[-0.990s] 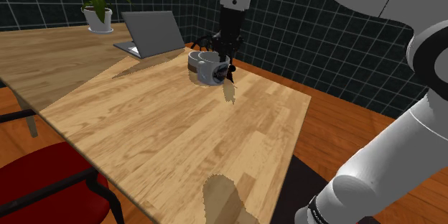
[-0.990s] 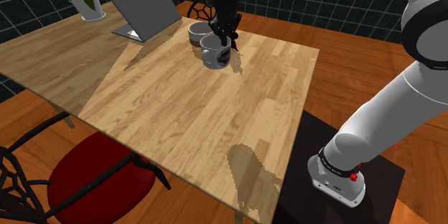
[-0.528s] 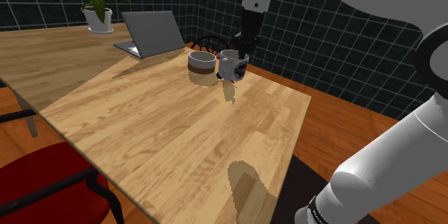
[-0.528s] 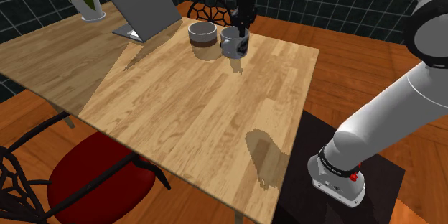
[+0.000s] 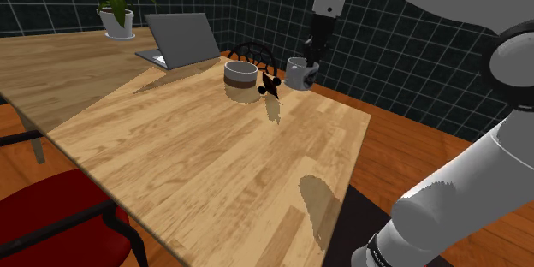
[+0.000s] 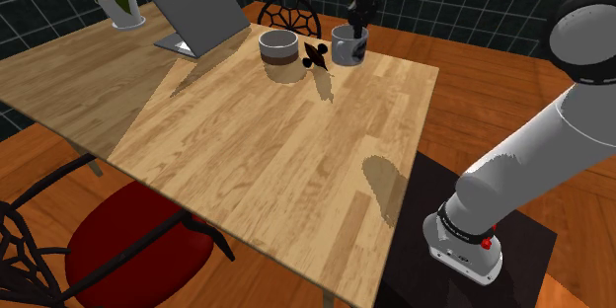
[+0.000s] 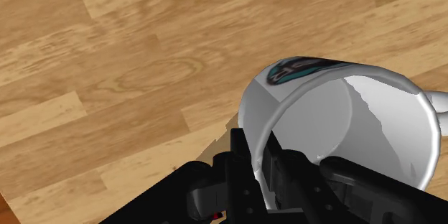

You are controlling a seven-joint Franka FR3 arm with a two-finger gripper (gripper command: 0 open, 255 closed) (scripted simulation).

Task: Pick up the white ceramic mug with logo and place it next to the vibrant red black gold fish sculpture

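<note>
1. Firstly, shoulder view.
   - The white arm (image 5: 453,197) reaches from the lower right over to the far edge of the wooden surface (image 5: 197,154).
   - The black fingers (image 5: 311,58) point down, set narrow and clamped on the rim of the mug (image 5: 298,75).
   - The mug is pale grey-white and hangs at the far edge. It looks clear of the wood, though contact underneath is not certain.
   - The fish sculpture (image 5: 271,84) is small and dark, its colours unreadable. It stands just beside the mug, on this view's left.
   - Next along to the left is a brown-banded cup (image 5: 241,74).
   - Further left are an open grey laptop (image 5: 181,41) and a potted plant (image 5: 117,17), well apart from the mug.
   - A red-seated chair (image 5: 51,218) sits at the lower left.

2. Second exterior view, looking from higher up.
   - The fingers (image 6: 356,30) come straight down into the mug (image 6: 347,49), near the far edge of the surface (image 6: 247,148).
   - The fish sculpture (image 6: 317,55) sits between the mug and the banded cup (image 6: 279,51). It is near both and, as far as I can tell, touches neither.
   - The laptop (image 6: 202,12) and plant (image 6: 116,2) lie toward this view's upper left.
   - The arm's base (image 6: 464,242) rests on the dark stand (image 6: 528,262) at the lower right.

3. Wrist view.
   - The fingers (image 7: 241,151) pinch the wall of the mug (image 7: 316,111), one outside the rim and one inside.
   - The mug is tilted, with its open mouth toward the camera.
   - A teal-and-dark logo (image 7: 298,72) shows on its outer side.
   - The wood-grain surface (image 7: 129,64) lies beneath.
</note>
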